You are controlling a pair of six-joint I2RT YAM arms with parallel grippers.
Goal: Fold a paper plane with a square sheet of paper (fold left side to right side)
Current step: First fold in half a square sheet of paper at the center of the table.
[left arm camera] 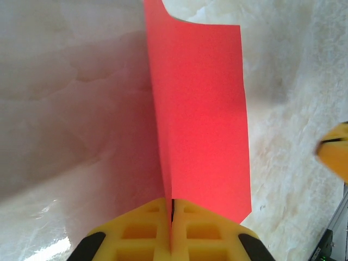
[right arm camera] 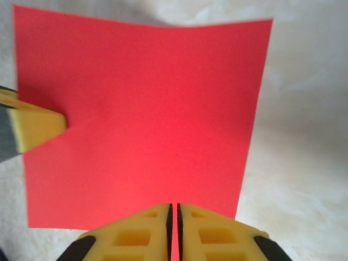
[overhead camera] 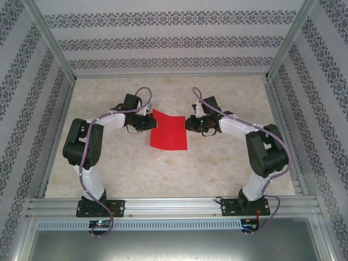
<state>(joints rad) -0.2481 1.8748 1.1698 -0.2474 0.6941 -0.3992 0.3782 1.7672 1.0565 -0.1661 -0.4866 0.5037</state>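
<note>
My yellow left claw is clenched on the left edge of the thin, square, bright red sheet of paper. My yellow right claw hovers empty by its right edge. The sheet is slightly bowed between them, over the middle of the pale marbled surface. I see no crease, so I judge the left-to-right fold and every later fold not yet done.

This looks like a robot test cell in a lab. Silver aluminium frame posts box in flat wall panels papered with grey ornamental bands around a beige marble-patterned tabletop. A slotted aluminium rail along the near edge carries a white-and-black left robot arm and a matching right robot arm.
</note>
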